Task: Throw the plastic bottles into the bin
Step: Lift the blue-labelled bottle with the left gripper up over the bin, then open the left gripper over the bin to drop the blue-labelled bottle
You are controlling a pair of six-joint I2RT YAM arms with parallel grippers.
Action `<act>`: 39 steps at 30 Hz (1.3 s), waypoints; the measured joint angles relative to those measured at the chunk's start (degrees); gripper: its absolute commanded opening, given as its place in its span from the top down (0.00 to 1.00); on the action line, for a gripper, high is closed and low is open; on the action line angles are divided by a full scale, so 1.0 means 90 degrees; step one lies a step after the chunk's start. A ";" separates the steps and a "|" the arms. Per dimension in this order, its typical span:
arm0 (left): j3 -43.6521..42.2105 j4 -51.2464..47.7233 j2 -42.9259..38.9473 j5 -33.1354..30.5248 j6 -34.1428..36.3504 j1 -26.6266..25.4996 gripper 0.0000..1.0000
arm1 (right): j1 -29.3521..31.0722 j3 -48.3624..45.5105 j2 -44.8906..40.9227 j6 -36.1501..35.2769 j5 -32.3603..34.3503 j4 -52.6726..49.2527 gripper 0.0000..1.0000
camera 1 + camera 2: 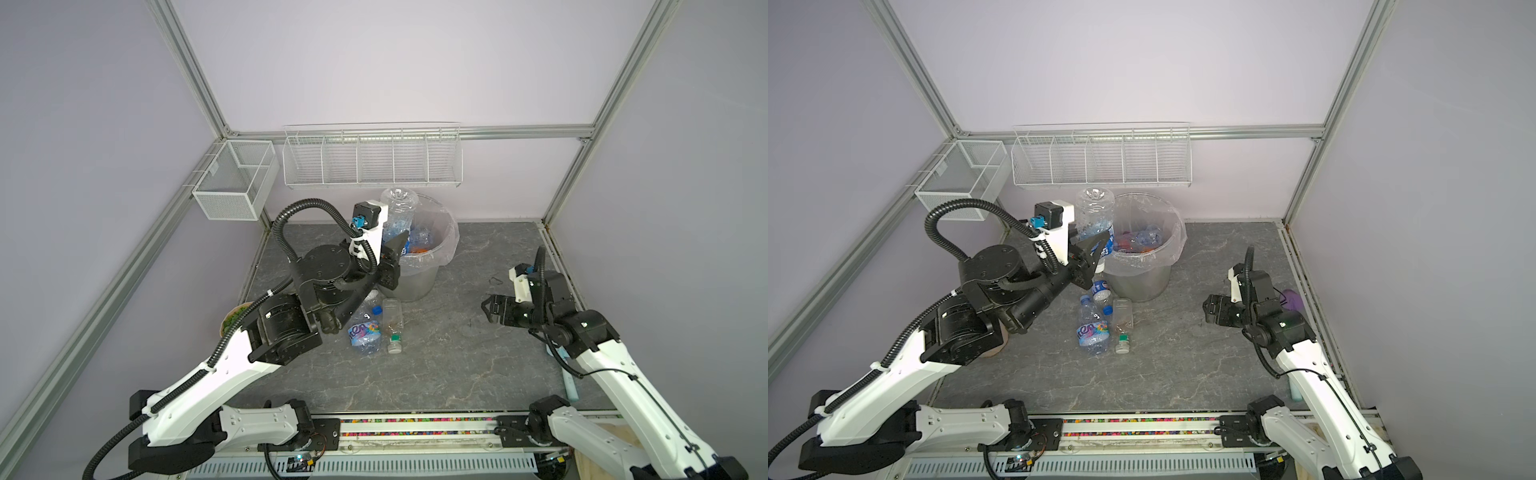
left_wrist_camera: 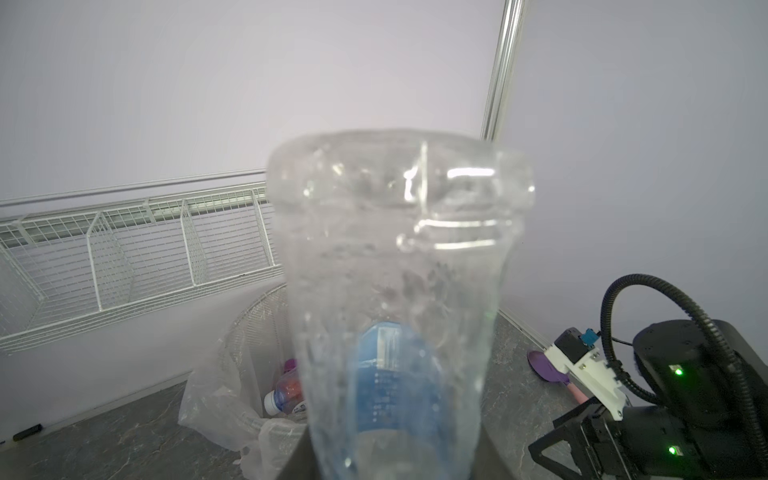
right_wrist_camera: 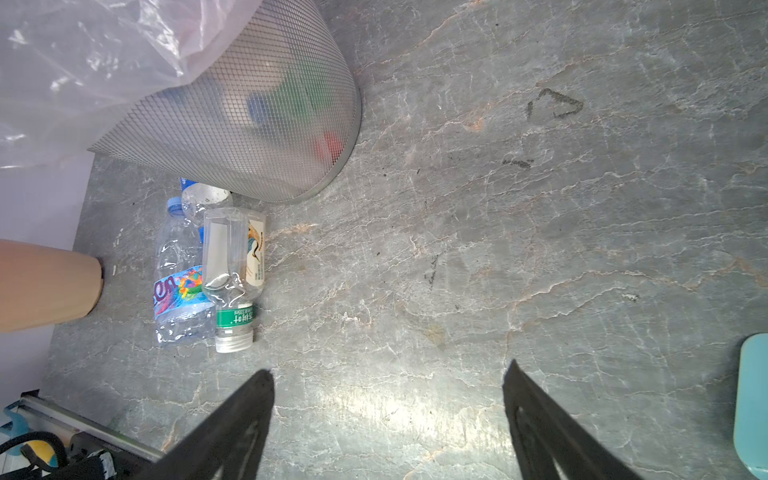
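Pale purple walls (image 1: 415, 62) stand around a grey stone-look table (image 1: 436, 353). The left claw (image 1: 397, 243) squeezes a clear crushed plastic bottle with a blue label (image 1: 400, 208). The round grey mesh bin with a clear bag (image 1: 415, 278) is just below and past it. If the claw lets go now, the bottle may hit the rim and fall outside. The right claw (image 3: 388, 370) gapes empty. Ahead of it, a clear bottle with a rainbow label (image 3: 178, 286) reads "en".

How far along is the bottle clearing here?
Done: several crushed plastic bottles lie inside the round grey mesh bin. In hand: the left end effector grips a clear blue-labelled bottle, base up, at the bin's rim. Left: on the grey stone-look table beside the bin lie a rainbow-labelled bottle, a green-banded bottle and a small blue-labelled bottle. The right end effector hangs open, empty.
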 measured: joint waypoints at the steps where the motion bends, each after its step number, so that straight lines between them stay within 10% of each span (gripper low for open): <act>1: 0.0066 -0.0005 0.0024 -0.0002 0.0022 0.0017 0.85 | 0.0000 0.0000 0.0000 0.0000 -0.0015 0.0000 0.11; 27: 0.1462 -0.0092 0.2055 0.2016 -0.0527 0.2188 0.80 | 0.0000 -0.0024 -0.0002 0.0063 -0.0189 -0.0002 0.11; 28: 0.1511 -0.0119 0.2242 0.2154 -0.0597 0.2293 0.76 | 0.0000 -0.0024 -0.0002 0.0066 -0.0189 -0.0002 0.11; 30: 0.1702 -0.0321 0.2688 0.2334 -0.0784 0.2494 0.29 | 0.0000 -0.0024 -0.0015 0.0066 -0.0189 -0.0005 0.11; 33: 0.2198 -0.0874 0.3463 0.2480 -0.1022 0.2696 0.01 | 0.0000 -0.0024 -0.0068 0.0061 -0.0187 -0.0017 0.11; 39: 0.2028 -0.1260 0.3478 0.2543 -0.1282 0.2730 0.01 | 0.0000 -0.0024 -0.0177 0.0015 -0.0180 -0.0061 0.11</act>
